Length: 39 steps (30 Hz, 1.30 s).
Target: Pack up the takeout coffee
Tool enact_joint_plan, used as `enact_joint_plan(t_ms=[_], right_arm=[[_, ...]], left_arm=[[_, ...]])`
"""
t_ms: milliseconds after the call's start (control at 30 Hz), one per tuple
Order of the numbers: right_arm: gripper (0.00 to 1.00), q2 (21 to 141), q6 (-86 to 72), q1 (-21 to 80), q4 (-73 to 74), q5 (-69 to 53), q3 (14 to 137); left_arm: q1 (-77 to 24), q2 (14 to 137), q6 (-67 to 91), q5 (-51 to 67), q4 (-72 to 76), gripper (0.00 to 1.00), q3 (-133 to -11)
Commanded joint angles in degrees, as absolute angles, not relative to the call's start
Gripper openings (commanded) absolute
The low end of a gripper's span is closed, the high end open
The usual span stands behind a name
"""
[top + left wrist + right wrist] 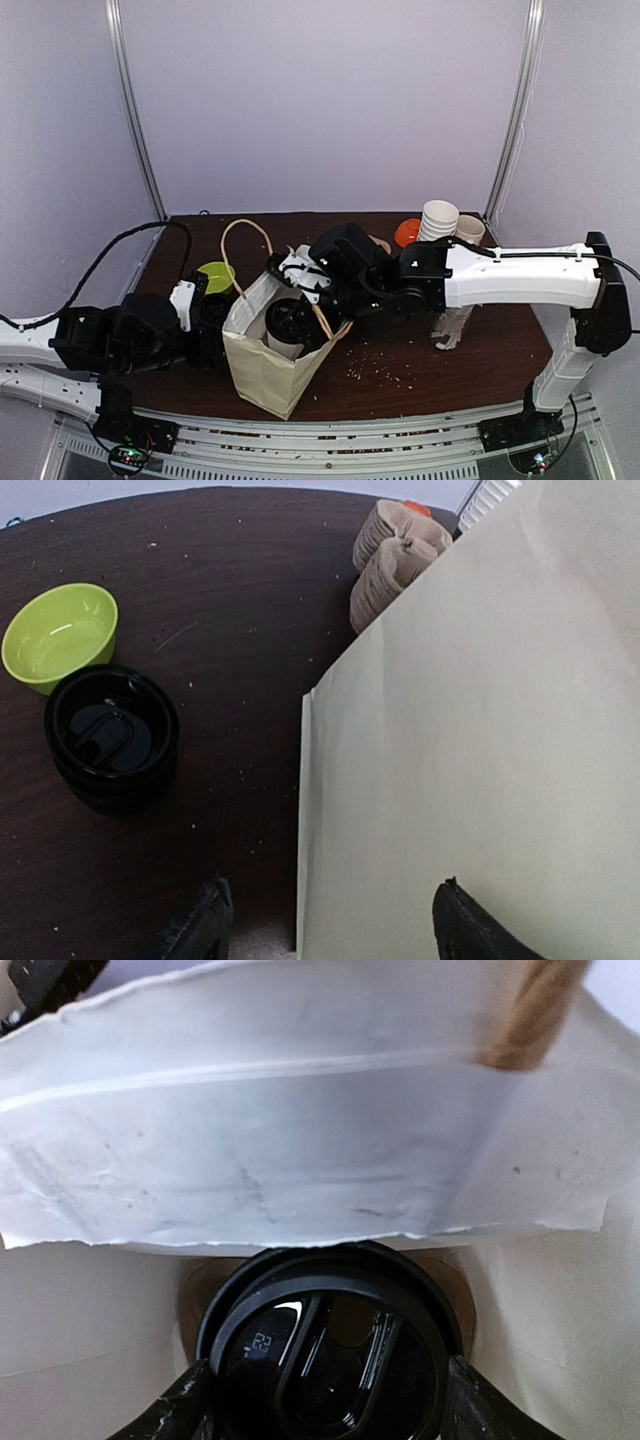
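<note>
Paper bag (pixel 262 365) holds takeout coffee (pixel 330 1335), gripped by right tool (pixel 328 1405); left tool (pixel 335 925) open beside bag.

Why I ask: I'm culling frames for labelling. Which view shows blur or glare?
Top external: sharp, evenly lit, paper bag well defined. Left wrist: green bowl crisp with a glint; the bag fills the right, nearly featureless. Right wrist: bag handle blurred; small reflections on the takeout coffee lid.

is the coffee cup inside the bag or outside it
Inside: the takeout coffee sits in the open paper bag, right gripper gripping its lid. Resting on the bottom: cannot tell.
</note>
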<state>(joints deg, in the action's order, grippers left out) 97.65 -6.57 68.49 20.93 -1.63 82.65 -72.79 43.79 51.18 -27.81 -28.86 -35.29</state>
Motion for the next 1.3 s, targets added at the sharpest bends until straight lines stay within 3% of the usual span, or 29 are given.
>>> enact_joint_plan(t_ms=[0,1267], right_arm=[[0.40,97.16,-9.48,68.42,24.26,-2.63,84.20],[0.38,106.44,-10.46,68.45,23.72,7.44,76.06]], left_arm=[[-72.69,43.40,53.15,-25.34,-20.91,0.70,-31.76],[-72.69,44.98,49.93,-23.11,-16.59,0.67,-30.71]])
